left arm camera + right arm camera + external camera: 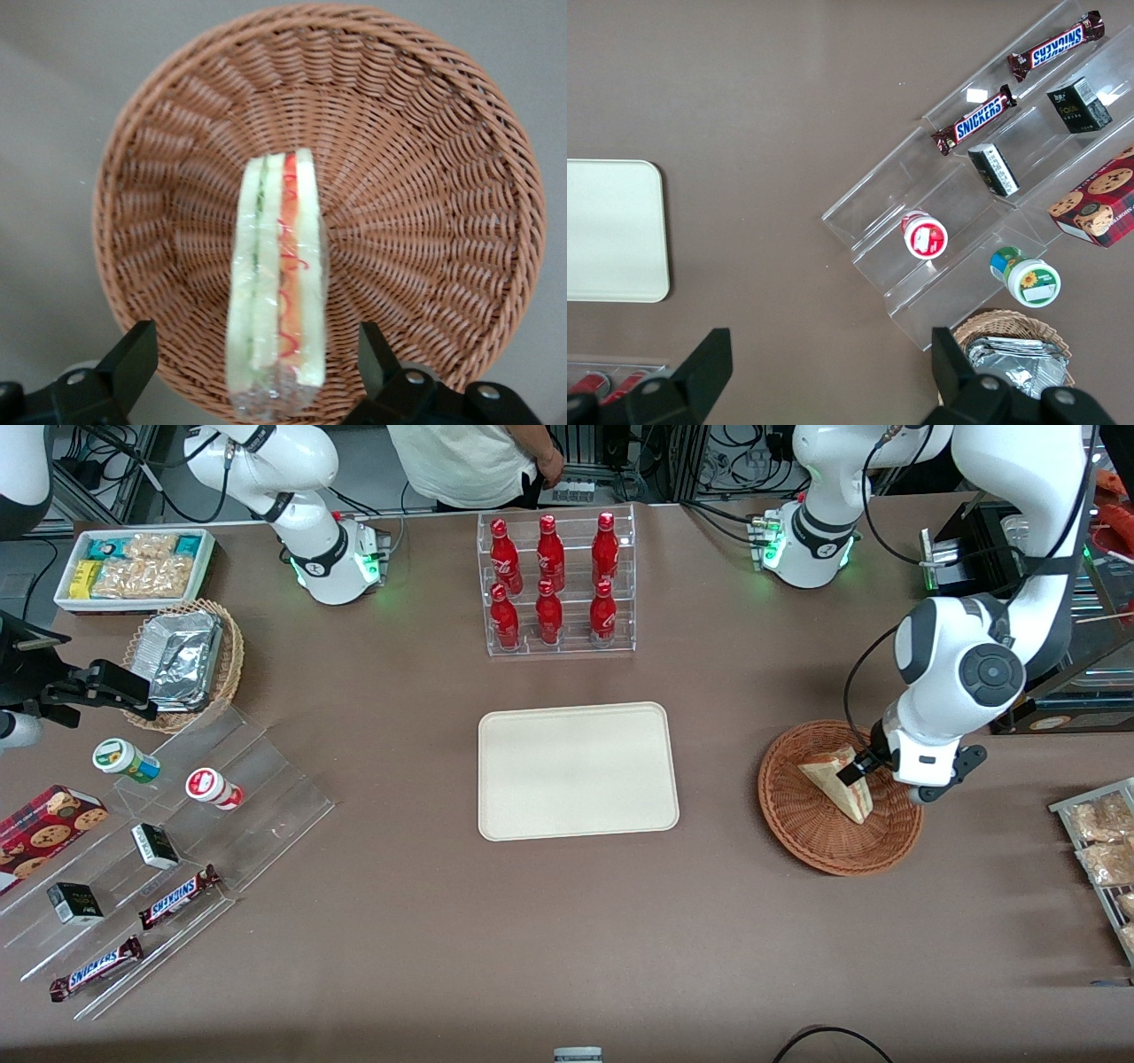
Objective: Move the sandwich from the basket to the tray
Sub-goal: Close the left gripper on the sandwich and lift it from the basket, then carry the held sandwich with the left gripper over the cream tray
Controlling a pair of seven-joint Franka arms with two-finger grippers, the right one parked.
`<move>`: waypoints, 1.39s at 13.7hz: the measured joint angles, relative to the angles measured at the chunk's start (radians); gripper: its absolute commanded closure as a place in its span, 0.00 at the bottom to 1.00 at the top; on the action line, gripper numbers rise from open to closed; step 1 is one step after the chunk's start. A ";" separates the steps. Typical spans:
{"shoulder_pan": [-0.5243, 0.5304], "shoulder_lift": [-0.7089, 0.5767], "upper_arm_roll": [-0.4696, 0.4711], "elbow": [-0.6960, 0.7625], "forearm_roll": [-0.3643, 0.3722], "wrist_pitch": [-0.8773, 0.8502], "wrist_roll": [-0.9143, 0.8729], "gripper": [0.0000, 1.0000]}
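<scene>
The sandwich (842,790) (276,283), a plastic-wrapped wedge of white bread with a red-orange filling stripe, stands on edge in the reddish-brown wicker basket (797,837) (425,177). My left gripper (856,766) (255,343) hangs low over the basket and is open. Its black fingers (133,354) straddle the sandwich's nearer end with a gap on each side. The cream tray (576,771) (611,230) lies bare at the table's middle, beside the basket toward the parked arm's end.
A clear rack of red bottles (558,584) stands farther from the front camera than the tray. Toward the parked arm's end are a foil-lined basket (186,664), a white snack bin (133,567) and an acrylic stepped display (159,841). Packaged snacks (1099,850) lie at the working arm's end.
</scene>
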 measured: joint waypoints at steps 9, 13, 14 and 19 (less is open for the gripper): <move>-0.001 0.070 -0.020 -0.001 0.000 0.049 -0.032 0.54; 0.000 0.102 -0.020 -0.001 0.000 0.062 -0.057 1.00; 0.000 0.102 -0.020 -0.001 0.000 0.062 -0.057 1.00; 0.000 0.085 -0.023 0.122 0.000 -0.159 -0.051 1.00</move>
